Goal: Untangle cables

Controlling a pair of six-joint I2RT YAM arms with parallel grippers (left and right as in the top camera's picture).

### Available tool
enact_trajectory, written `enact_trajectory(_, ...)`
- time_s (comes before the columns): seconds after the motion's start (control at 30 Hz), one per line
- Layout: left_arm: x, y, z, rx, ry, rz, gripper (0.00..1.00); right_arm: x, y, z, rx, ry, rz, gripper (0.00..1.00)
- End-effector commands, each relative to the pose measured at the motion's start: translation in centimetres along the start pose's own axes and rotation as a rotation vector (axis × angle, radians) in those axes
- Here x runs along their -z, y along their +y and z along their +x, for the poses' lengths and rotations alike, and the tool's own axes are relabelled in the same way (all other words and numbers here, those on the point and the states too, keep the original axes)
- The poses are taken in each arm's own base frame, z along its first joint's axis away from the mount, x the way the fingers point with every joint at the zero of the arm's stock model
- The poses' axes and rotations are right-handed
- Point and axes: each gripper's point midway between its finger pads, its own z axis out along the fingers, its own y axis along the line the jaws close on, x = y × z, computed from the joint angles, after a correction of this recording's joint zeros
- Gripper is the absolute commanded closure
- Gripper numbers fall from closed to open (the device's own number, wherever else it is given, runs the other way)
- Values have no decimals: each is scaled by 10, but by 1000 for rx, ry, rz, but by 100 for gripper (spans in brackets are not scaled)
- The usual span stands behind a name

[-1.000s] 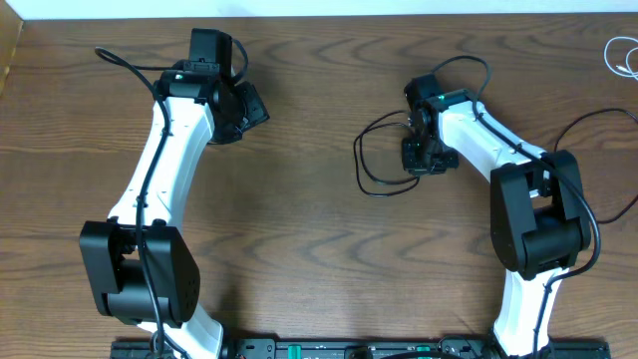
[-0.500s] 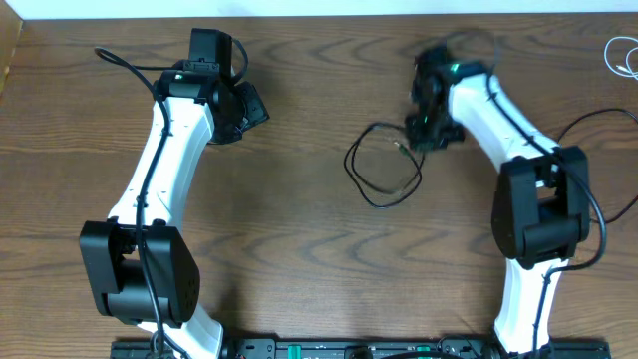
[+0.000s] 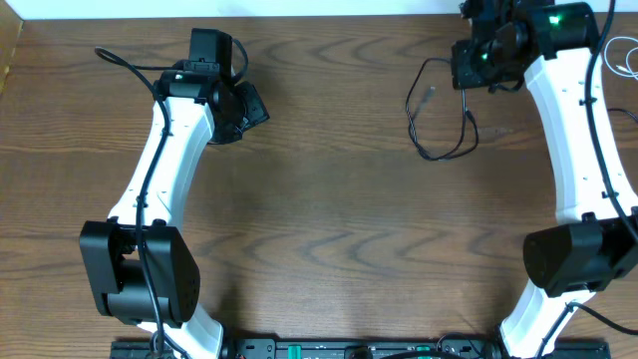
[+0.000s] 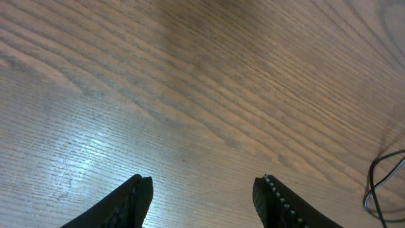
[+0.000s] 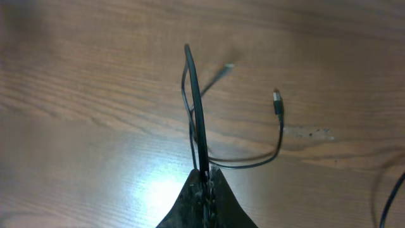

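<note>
My right gripper (image 3: pixel 477 62) is shut on the black cable (image 3: pixel 439 159) near the table's far right. The cable hangs from it in a loose loop, its lower part over the wood. In the right wrist view the shut fingertips (image 5: pixel 204 172) pinch the black cable (image 5: pixel 197 107), which rises in a narrow loop; one plug end (image 5: pixel 276 101) curls out to the right. The white cable (image 3: pixel 610 58) lies at the far right edge, partly behind the right arm. My left gripper (image 3: pixel 254 108) is open and empty at the far left, over bare wood (image 4: pixel 202 187).
The brown wooden table (image 3: pixel 319 229) fills the view. A thin dark cord (image 4: pixel 378 183) shows at the right edge of the left wrist view. The left arm's own black wire (image 3: pixel 125 62) loops beside it. The arm bases stand along the near edge.
My right arm has swung away and to the right, carrying the black cable from mid-table toward the far right corner. The left arm has not moved.
</note>
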Motion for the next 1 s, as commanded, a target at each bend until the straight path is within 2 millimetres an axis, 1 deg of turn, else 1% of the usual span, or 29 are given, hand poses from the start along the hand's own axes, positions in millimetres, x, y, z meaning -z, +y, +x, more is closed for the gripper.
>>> enact_trajectory(0.0,-5,5,1,14,9,-18,44,-2,-4,-2,15,-1,-15,99)
enact_trajectory(0.03,-5,5,1,14,9,-18,44,0,-6,-4,11,-10,-13,99)
enact_trajectory(0.1,-5,5,1,14,9,-19,44,18,-15,-18,-13,-70,-27,99)
enact_trajectory(0.2,-5,5,1,14,9,-18,44,54,-32,-40,-52,-182,-65,99)
enact_trajectory(0.27,-5,5,1,14,9,-19,44,81,-48,-52,-90,-263,-75,99)
enact_trajectory(0.3,-5,5,1,14,9,-18,44,99,-60,-59,-117,-313,-75,99)
enact_trajectory(0.4,-5,5,1,14,9,-18,44,144,-93,-69,-173,-435,-61,99)
enact_trajectory(0.43,-5,5,1,14,9,-19,44,163,-111,-70,-211,-483,-35,99)
enact_trajectory(0.5,-5,5,1,14,9,-18,44,190,-141,-68,-269,-551,17,99)
enact_trajectory(0.57,-5,5,1,14,9,-18,44,214,-171,-63,-323,-607,71,99)
enact_trajectory(0.6,-5,5,1,14,9,-18,44,230,-195,-56,-382,-643,109,99)
enact_trajectory(0.63,-5,5,1,14,9,-18,44,239,-210,-50,-425,-664,132,99)
enact_trajectory(0.7,-5,5,1,14,9,-18,44,260,-246,-34,-519,-710,176,99)
enact_trajectory(0.8,-5,5,1,14,9,-18,44,283,-291,-8,-632,-761,221,99)
enact_trajectory(0.83,-5,5,1,14,9,-18,44,289,-300,0,-657,-769,233,99)
enact_trajectory(0.9,-5,5,1,14,9,-18,44,302,-326,23,-728,-786,278,99)
enact_trajectory(0.97,-5,5,1,14,8,-18,44,313,-346,44,-778,-794,324,99)
